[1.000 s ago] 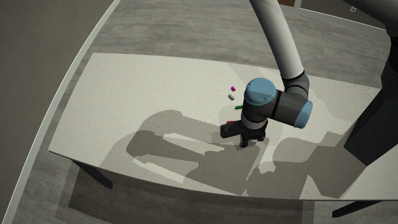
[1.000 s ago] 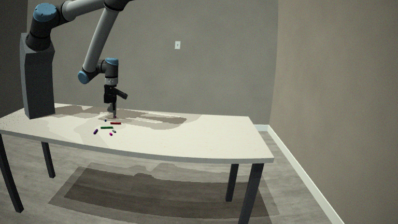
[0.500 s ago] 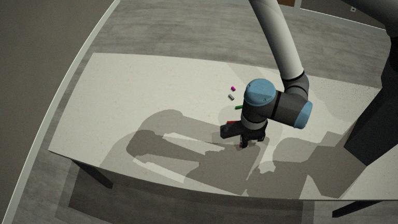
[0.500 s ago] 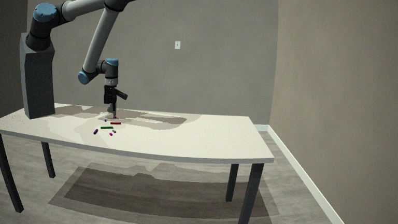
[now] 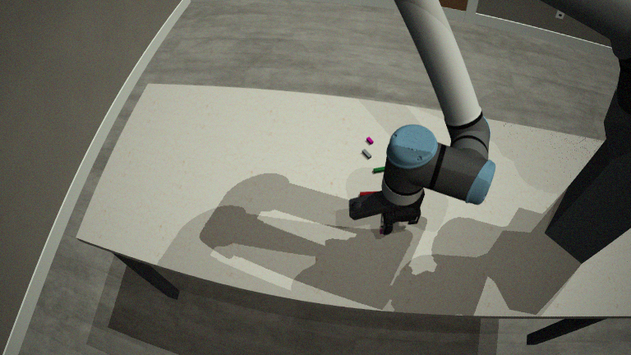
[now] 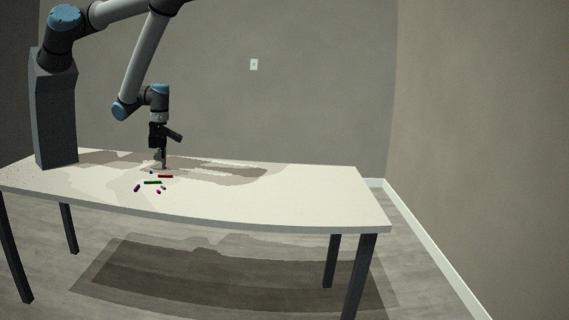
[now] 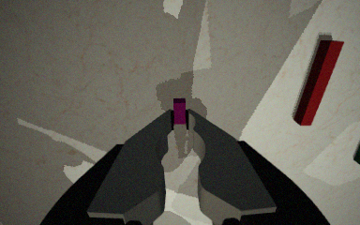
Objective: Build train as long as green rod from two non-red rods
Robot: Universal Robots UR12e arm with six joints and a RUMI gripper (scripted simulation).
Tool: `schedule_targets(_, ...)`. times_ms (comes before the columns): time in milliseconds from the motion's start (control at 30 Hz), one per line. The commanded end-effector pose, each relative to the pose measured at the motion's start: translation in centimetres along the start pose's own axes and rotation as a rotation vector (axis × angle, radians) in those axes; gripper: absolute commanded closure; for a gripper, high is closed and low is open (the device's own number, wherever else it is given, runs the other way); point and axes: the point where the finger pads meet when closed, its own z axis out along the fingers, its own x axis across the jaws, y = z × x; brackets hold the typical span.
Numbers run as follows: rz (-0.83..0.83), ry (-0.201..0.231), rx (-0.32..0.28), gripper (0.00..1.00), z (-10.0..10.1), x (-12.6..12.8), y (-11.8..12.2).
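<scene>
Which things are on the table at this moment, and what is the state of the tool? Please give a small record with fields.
tool: shut on a magenta rod, fingertips near the table
held rod: short, gripped between both fingers
red rod: flat on the table, to the right of the tool in the wrist view, untouched
green rod: flat, beside the red rod
purple rod: flat, apart from the others
second magenta rod: flat, near the grey rod
train: not yet built
</scene>
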Motion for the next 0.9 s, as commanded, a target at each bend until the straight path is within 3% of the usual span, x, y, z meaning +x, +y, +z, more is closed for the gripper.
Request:
schedule_targets(0, 0.000, 0.000, 0.001, 1.00, -0.05, -0.01, -0.03)
schedule_targets(267, 0.000, 0.000, 0.001, 1.00, -0.05, -0.01, -0.03)
schedule_targets(867, 0.000, 0.000, 0.001, 0.86, -0.05, -0.01, -0.03)
